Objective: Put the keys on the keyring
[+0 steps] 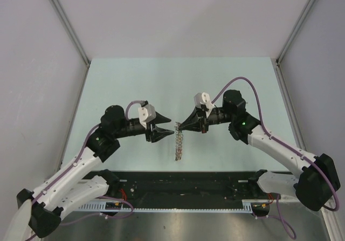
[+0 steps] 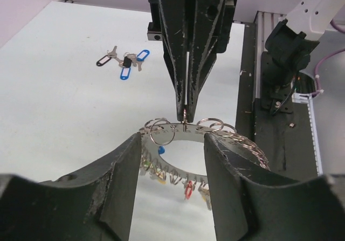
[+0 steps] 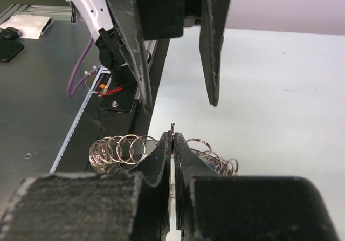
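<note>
The right gripper (image 2: 185, 109) has its jaws closed on the wire of the keyring (image 2: 215, 130), pinching it at the top of the loop, so the ring hangs from the tip with its small keys and its red and yellow tags dangling below. The left gripper (image 2: 172, 144) faces it tip to tip, jaws open, one finger on each side of the ring's near arc without clamping it. From above, the ring shows as a thin vertical chain between the two tips, over the middle of the pale bench (image 1: 161, 79). Its lower end hangs in the air, well above the surface. The loose keys (image 2: 125, 63), with blue and black tags, lie in a small cluster on the bench well apart from the ring.
</note>
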